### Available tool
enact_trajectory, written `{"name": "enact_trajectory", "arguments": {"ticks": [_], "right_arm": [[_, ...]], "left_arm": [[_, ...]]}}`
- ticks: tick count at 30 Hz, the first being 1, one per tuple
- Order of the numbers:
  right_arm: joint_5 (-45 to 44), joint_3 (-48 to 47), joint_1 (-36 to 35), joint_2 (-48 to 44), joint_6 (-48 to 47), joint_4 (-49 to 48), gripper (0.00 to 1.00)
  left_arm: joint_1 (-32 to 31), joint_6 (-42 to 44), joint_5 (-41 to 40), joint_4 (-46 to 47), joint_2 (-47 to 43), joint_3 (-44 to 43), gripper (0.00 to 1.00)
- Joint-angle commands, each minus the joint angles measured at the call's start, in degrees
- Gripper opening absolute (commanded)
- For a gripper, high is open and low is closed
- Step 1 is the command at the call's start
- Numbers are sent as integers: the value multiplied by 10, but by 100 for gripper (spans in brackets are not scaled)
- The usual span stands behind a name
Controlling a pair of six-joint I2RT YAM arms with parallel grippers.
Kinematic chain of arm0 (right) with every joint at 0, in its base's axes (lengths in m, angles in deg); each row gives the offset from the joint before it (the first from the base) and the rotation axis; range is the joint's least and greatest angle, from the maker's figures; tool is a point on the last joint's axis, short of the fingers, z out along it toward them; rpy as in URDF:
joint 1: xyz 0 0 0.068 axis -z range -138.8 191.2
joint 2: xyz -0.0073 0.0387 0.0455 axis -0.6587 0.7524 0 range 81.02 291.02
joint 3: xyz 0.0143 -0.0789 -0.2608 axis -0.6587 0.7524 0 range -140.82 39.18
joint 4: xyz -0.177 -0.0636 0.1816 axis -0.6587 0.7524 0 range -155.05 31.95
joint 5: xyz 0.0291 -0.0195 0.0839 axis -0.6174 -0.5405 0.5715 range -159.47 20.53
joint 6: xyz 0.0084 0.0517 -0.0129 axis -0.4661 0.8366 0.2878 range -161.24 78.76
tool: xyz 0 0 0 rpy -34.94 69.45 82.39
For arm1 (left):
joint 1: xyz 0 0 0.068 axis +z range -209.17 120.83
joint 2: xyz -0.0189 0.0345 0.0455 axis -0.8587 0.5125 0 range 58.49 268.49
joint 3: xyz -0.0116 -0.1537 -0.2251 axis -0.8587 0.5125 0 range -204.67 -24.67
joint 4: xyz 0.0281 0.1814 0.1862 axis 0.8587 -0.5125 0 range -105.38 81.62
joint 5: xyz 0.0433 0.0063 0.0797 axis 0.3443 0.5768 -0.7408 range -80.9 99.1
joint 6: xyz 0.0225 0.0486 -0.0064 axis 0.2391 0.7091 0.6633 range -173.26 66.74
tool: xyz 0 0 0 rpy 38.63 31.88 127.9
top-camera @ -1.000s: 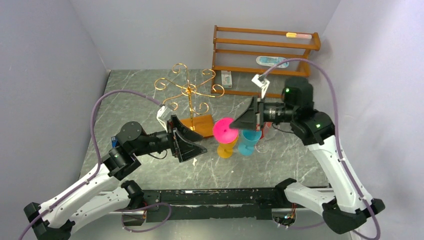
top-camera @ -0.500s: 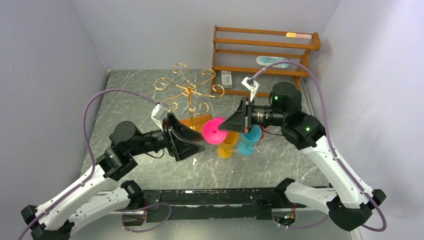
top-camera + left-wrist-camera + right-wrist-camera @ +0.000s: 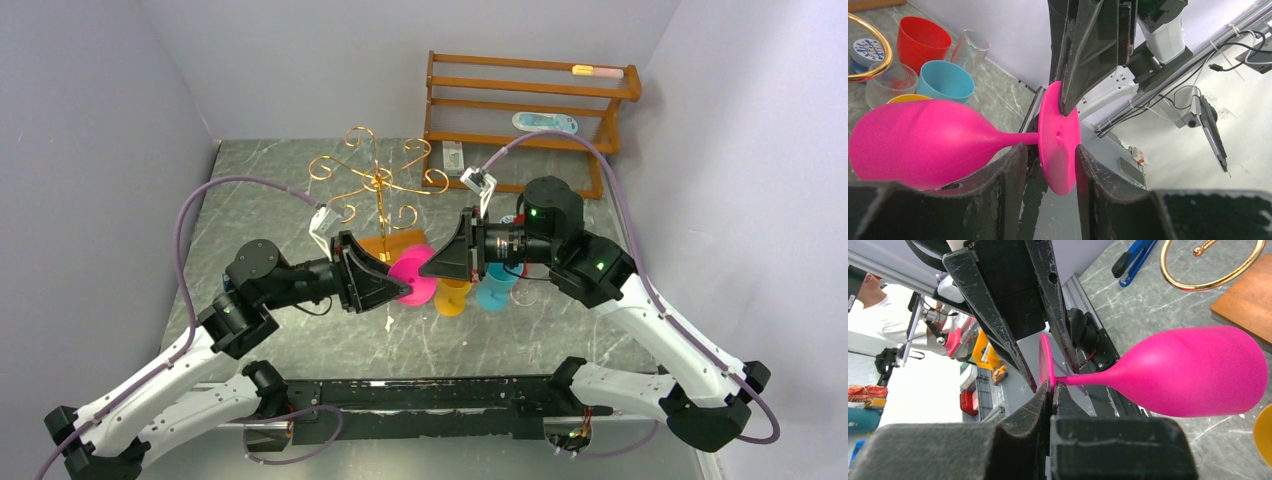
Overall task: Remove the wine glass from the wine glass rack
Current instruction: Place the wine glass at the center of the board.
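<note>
A pink wine glass hangs on its side in the air between the arms, off the gold wire wine glass rack. My right gripper is shut on the rim of the glass's round foot, with the bowl pointing away. My left gripper straddles the same foot from the other side. Its jaws are open, with a gap showing on the stem side. The rack's wooden base lies just behind the bowl.
A yellow cup and a blue cup stand under the right gripper, with a red cup and clear glasses behind. A brown slatted shelf stands at the back right. A blue-handled tool lies on the table.
The right arm has carried the pink glass leftward to the left gripper. The left jaws have narrowed around the glass's foot.
</note>
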Motion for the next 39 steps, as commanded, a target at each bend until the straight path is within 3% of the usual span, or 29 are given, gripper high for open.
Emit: {"name": "enact_trajectory", "arguments": {"ticks": [1,11,14,21,25,30,33,36,39], "right_arm": [[-23,14,-10,-2,5,-26,0],[-41,22,-18,-7,10,-41,0],[-38,25,-19,-11,13,-50,0],[-34,47,-29,-12,28,-75,0],[-43,53,-33,-21,26,-72,0],[-40,53,-33,-31,25,-71,1],[-28,53,-33,-35,28,-67,9],[-51,51,-33,-46,27,-53,31],[-69,42,-33,-52,25,-44,43]], "left_arm": [[3,7,16,-13,1,-6,44],[3,19,28,-54,12,-11,51],[2,24,30,-73,19,-21,45],[2,-82,19,40,7,28,38],[2,-78,23,30,10,27,27],[2,-44,43,-9,17,10,6],[3,-22,52,-22,23,0,5],[3,-12,88,-17,34,1,5],[3,14,113,-41,45,-9,5]]}}
